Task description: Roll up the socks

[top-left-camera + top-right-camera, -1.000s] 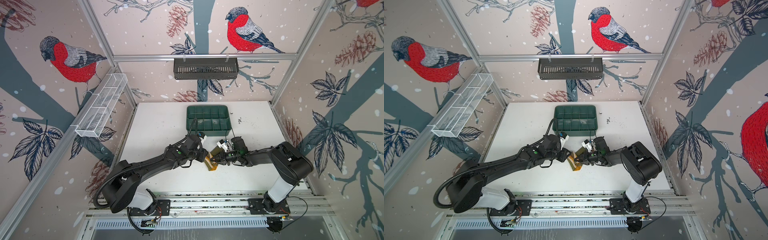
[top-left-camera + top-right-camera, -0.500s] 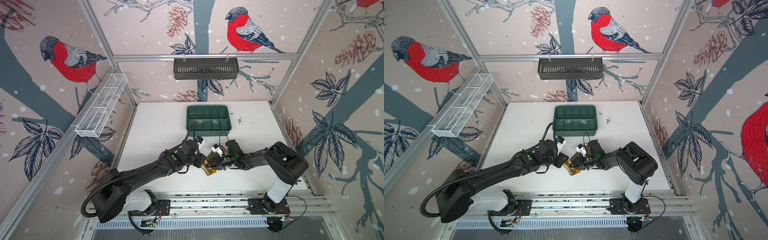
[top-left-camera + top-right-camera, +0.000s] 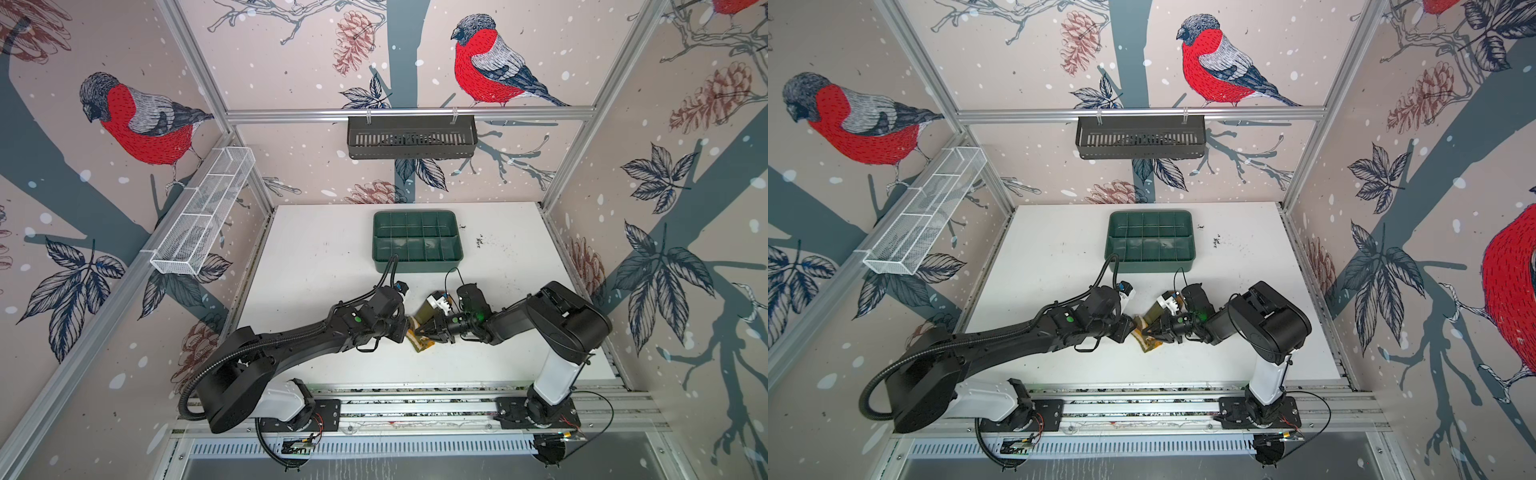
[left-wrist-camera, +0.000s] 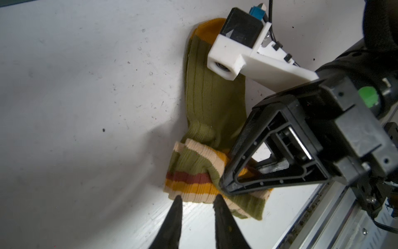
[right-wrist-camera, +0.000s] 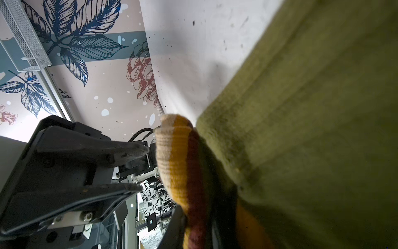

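The socks [image 3: 423,314] lie at the table's front middle, olive with an orange toe [image 4: 212,28] pointing to the back. Their striped cuff [image 4: 193,179] is folded over on itself. My right gripper [image 3: 419,332] comes in from the right and is shut on the cuff [image 5: 172,159], with striped fabric between its fingers [image 4: 241,172]. My left gripper [image 4: 197,197] faces it from the left, jaws a little apart and empty, its fingertips [image 4: 177,199] at the cuff's cream edge. In both top views the two grippers meet over the cuff [image 3: 1147,343].
A dark green compartmented tray [image 3: 419,266] stands behind the socks at the table's middle back. A black slotted basket [image 3: 411,139] hangs on the back rail and a white wire basket [image 3: 199,224] on the left wall. The metal front rail [image 3: 415,409] runs close by.
Both grippers dipped a little toward the front with the cuff. The left jaws stay slightly apart at the cuff's edge.
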Motion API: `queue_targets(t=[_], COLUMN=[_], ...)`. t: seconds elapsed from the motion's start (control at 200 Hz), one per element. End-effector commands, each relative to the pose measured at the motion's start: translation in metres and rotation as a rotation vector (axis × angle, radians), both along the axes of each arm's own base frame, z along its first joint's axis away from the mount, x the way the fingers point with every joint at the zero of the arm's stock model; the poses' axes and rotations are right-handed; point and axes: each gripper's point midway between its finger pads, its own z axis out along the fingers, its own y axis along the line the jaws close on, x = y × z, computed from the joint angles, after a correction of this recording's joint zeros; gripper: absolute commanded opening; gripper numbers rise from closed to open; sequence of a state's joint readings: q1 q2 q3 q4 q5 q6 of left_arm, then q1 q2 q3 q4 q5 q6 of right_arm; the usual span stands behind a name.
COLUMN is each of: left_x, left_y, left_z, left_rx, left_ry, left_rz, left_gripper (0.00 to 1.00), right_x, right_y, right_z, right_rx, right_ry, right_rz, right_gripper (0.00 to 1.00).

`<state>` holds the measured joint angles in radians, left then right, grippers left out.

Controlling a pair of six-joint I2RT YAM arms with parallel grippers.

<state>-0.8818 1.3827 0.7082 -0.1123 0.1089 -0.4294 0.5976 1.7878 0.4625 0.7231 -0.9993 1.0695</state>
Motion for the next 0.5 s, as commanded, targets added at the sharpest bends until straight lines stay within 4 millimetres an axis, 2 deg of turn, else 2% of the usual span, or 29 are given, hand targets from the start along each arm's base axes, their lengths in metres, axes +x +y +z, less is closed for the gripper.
queue_targets(t=[0.0,0.495], left_x=[0.006,0.011], left_y=[-0.014,-0.034], left_z=[0.006,-0.004], left_rx=[-0.033,-0.041], left_ry=[-0.026,-0.012], left_rz=[-0.014,-0.041], left_gripper=[0.27,0.26], right_x=[0.0,0.002], right_y=[-0.001,-0.005], right_z=[-0.001,-0.004], right_rx=[0.003,-0.025], right_ry=[-0.018,-0.035], right_rz=[0.003,0.002], right_gripper=[0.19,0.19])
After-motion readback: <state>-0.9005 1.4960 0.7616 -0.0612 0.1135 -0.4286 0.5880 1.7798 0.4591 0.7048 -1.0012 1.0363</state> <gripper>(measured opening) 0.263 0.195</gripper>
